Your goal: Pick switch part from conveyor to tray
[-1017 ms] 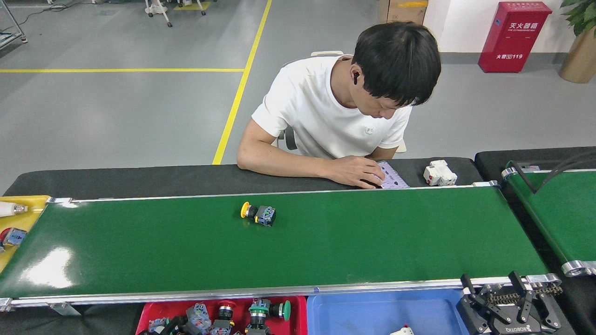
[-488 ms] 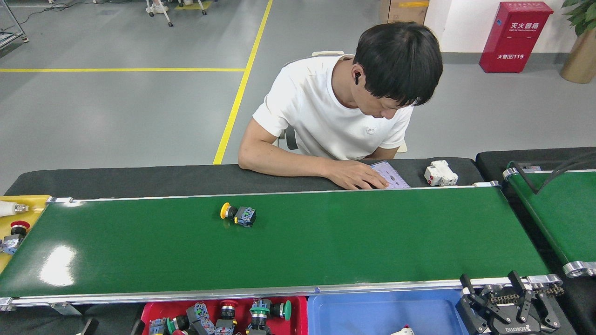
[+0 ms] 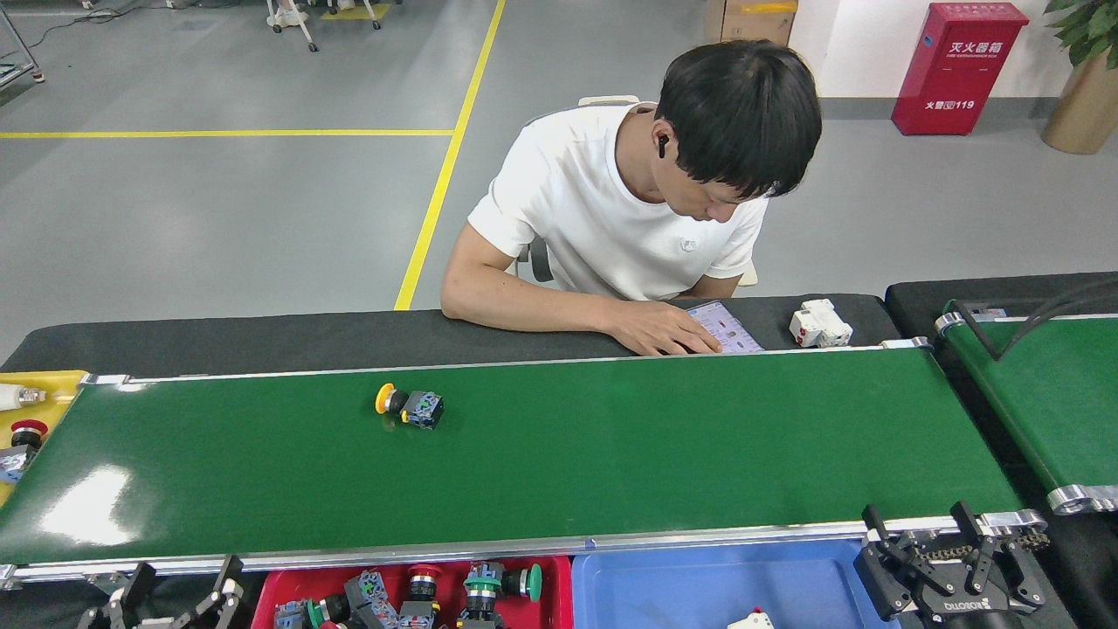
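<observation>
Below, red tray (image 3: pixel 559 581) holds switch parts (image 3: pixel 419 594); both hands (image 3: pixel 170 603) (image 3: pixel 930 546) spread, empty.

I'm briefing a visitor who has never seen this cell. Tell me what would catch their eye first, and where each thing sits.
The long green conveyor fills the middle, with one yellow-capped switch part lying alone left of its centre. Behind it a person in a white shirt leans on the black table, hand on a phone. Along the near edge sit a red tray of switch parts and a blue tray, flanked by the left end effector and right end effector, both open.
</observation>
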`<state>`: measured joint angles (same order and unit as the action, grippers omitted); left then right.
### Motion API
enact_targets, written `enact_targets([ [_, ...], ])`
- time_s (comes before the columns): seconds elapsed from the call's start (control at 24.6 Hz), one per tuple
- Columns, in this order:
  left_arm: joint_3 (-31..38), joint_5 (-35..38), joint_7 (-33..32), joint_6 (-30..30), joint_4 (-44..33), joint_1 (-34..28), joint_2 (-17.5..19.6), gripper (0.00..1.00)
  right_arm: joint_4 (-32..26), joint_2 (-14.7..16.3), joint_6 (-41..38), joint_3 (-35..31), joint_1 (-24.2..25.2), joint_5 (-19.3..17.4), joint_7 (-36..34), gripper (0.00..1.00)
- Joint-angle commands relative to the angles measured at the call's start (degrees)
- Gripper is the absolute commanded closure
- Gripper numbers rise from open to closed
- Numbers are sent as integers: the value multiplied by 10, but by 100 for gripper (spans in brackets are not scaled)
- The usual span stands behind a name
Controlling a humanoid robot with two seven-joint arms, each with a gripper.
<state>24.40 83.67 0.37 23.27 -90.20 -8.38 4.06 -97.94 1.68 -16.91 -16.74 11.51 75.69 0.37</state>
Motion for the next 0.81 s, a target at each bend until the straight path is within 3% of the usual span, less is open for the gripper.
enact_targets([
  [0.0, -6, 22, -1, -3, 21, 32, 4, 0, -4, 9, 1, 2, -21, -2, 1, 2],
  [0.16, -24, 53, -5, -14, 76, 82, 7, 0, 9, 41, 2, 29, -40, -6, 6, 2],
  [0.37, -21, 68, -5, -38, 99, 88, 10, 0, 41, 24, -6, 52, -82, -6, 7, 2],
  [0.49, 2, 68, -5, -46, 101, 78, 26, 0, 76, 26, -6, 100, -121, -6, 7, 2],
  [0.77, 23, 67, -5, -52, 151, 81, 52, 0, 110, 23, -5, 141, -173, -6, 6, 2],
])
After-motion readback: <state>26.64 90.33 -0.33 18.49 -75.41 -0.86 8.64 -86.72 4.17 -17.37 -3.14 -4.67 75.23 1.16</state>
